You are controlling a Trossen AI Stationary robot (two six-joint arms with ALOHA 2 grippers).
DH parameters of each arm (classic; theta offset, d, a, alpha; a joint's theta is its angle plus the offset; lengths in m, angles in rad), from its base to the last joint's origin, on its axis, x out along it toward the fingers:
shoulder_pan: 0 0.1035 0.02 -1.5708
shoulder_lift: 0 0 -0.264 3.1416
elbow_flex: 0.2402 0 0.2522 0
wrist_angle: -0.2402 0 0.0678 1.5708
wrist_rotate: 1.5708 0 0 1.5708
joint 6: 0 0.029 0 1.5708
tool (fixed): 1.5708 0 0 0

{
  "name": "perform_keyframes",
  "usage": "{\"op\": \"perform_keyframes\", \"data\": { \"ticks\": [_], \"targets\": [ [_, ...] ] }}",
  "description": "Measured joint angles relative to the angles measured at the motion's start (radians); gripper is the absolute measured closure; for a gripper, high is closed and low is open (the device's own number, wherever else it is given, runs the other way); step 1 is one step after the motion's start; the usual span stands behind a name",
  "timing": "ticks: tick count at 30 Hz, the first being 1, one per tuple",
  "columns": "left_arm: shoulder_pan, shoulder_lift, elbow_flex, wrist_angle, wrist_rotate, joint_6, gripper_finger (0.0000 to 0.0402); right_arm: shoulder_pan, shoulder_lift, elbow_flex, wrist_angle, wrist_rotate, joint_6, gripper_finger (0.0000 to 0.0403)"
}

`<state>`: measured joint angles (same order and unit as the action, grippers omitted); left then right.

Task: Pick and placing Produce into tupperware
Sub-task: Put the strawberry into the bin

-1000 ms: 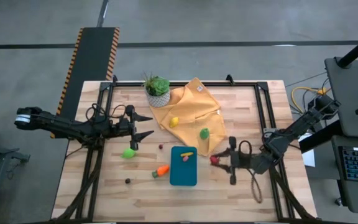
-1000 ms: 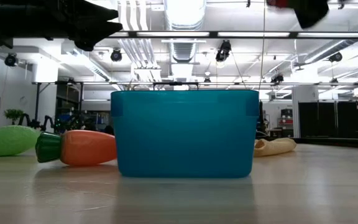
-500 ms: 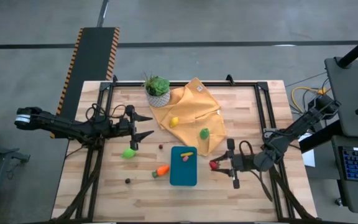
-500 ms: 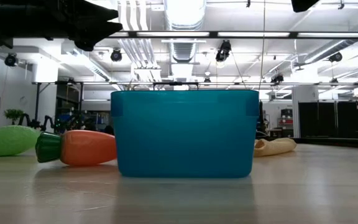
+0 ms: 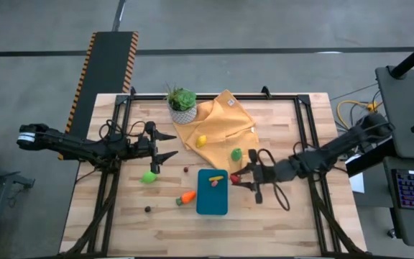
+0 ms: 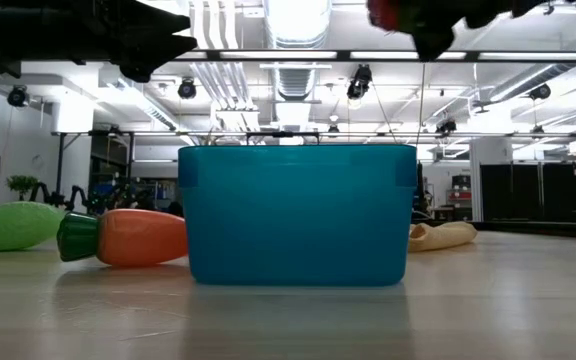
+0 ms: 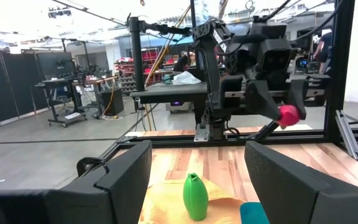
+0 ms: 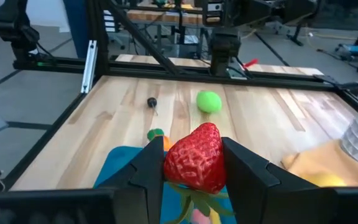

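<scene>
The teal tupperware (image 5: 212, 198) sits at the table's middle near part, with a yellow-and-pink piece (image 5: 215, 180) inside. My right gripper (image 5: 240, 178) hovers just right of its far end, shut on a red strawberry (image 8: 194, 158). An orange carrot (image 5: 186, 196) and a lime green piece (image 5: 149, 176) lie left of the tupperware. A yellow piece (image 5: 201, 140) and a green one (image 5: 236, 154) rest on the mustard cloth (image 5: 225, 119). My left gripper (image 5: 165, 146) hangs open above the table's left part. My right gripper pinches the strawberry's two sides (image 8: 174, 163) between its fingers (image 8: 247, 171). It comes level from the table's right, pointing left. The strawberry is lifted clear of the table, its green leaves (image 8: 190, 202) below the fingers in the wrist view.
A potted plant (image 5: 182, 104) stands at the cloth's far left corner. Two small dark pieces lie on the wood, one (image 5: 186, 170) left of the tupperware's far end, one (image 5: 148, 209) near the left front. A black frame (image 5: 302, 122) rims the table.
My right gripper has carried the strawberry toward the table's left and a little toward the far edge, from well right of the tupperware to just beside its far right corner. Its arm has stretched out over the table.
</scene>
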<state>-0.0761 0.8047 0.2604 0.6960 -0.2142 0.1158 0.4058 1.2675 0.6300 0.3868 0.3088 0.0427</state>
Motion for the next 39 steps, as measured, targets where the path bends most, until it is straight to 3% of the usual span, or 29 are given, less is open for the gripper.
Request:
{"op": "perform_keyframes", "data": {
  "ticks": [5,12,21,33,39],
  "targets": [
    [0.0,0.0,0.0,-0.001,0.0,0.0,0.0157,-0.057,0.068,0.025,0.053,-0.086,-0.034,0.0279],
    [0.0,0.0,0.0,0.0,0.0,0.0,0.0157,-0.102,0.207,0.146,0.0,-0.163,-0.073,0.0279],
    [0.0,0.0,0.0,0.0,0.0,0.001,0.0157,-0.149,0.33,0.342,-0.279,-0.196,-0.082,0.0279],
    [0.0,0.0,0.0,0.0,0.0,0.001,0.0157,-0.208,0.458,0.609,-0.792,-0.352,-0.086,0.028],
    [0.0,0.0,0.0,0.0,0.0,0.001,0.0157,-0.241,0.532,0.71,-0.975,-0.373,-0.089,0.028]
  ]
}}
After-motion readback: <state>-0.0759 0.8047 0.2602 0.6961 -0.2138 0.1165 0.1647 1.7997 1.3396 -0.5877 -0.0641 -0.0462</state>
